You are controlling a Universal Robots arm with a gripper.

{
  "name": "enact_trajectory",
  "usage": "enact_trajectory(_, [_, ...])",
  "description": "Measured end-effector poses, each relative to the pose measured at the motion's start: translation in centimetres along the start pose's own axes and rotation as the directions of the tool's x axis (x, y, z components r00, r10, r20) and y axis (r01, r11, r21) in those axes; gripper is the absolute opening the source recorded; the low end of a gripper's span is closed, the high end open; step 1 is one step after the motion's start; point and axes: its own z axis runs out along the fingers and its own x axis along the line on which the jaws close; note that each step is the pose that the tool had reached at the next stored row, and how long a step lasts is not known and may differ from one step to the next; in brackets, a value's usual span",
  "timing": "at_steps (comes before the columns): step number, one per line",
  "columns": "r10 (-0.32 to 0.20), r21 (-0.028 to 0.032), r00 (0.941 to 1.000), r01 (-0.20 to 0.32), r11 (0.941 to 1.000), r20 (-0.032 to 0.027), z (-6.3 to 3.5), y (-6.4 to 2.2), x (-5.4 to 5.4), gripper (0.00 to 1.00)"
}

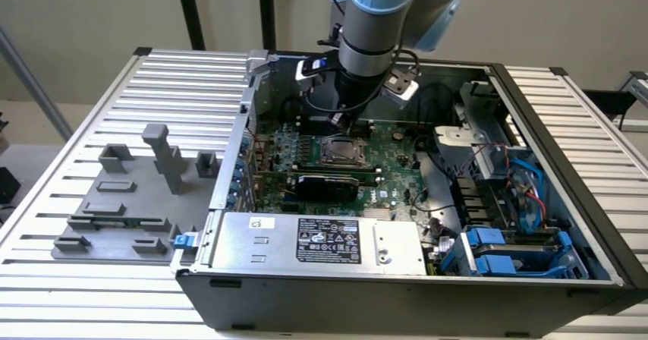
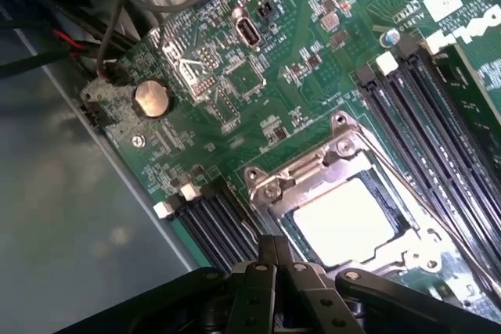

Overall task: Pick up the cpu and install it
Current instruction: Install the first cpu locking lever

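Gripper [image 2: 275, 249] clenched, empty, hovering just above socket. Cpu [image 2: 344, 220] seated in socket frame [image 2: 313, 174] right below fingertips. Ext view: arm [image 1: 369, 29] inside pc case [image 1: 405, 291], fixture blocks [image 1: 132, 196] well apart.

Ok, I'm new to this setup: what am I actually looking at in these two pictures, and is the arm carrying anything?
The exterior view looks down at an opened computer case on a slatted metal table. The grey and blue robot arm reaches into it from above. On the exterior view's left sits a grey plastic fixture.

The wrist view comes from a camera on the arm, looking down at the green motherboard. The dark shape at its edge is the hand, shut with nothing between its fingers.

The cpu, the pale square plate, already lies inside the metal socket frame, close to the hand. The round silver disc is a coin battery.
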Motion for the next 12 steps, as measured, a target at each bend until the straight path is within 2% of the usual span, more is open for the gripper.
enact_trajectory(4, [0.0,0.0,1.0,0.0,1.0,-0.0002,-0.07,-1.02,-0.6,0.11])
enact_trajectory(8, [0.0,-0.0012,1.0,0.0,1.0,-0.0009,0.08,-1.74,-0.3,0.11])
enact_trajectory(12, [0.0,-0.0017,1.0,0.0,1.0,-0.0013,0.11,-1.88,-0.2,0.11])
